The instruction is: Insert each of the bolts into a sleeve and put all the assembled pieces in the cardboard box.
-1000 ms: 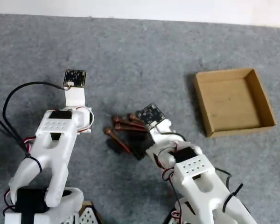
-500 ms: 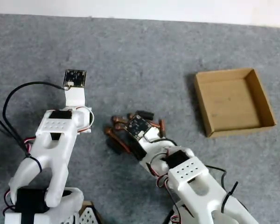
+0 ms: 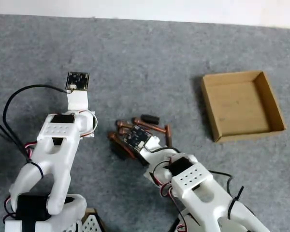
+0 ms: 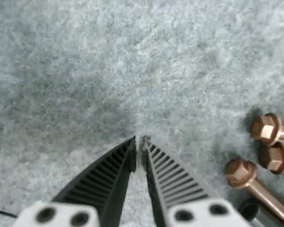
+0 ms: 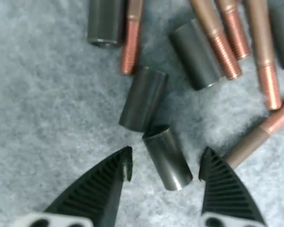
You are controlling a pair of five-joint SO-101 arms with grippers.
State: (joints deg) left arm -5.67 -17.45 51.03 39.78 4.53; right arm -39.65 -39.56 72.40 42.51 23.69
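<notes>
Dark sleeve is lying between wide right fingers, probably for gripping; left fingers are resting closed near bolts

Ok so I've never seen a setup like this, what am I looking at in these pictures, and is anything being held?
These are two small white robot arms on a grey carpet. The wide picture looks down from a fixed camera and shows the left arm and the right arm. The other two pictures come from a camera on each arm's wrist, looking along its pincer. On the carpet lie copper-coloured bolts and dark metal sleeves, with a cardboard box off to one side. The left pincer is shut on nothing, near the bolt heads. The right pincer is open, with one sleeve lying between its fingers, not gripped. So nothing is held.
</notes>
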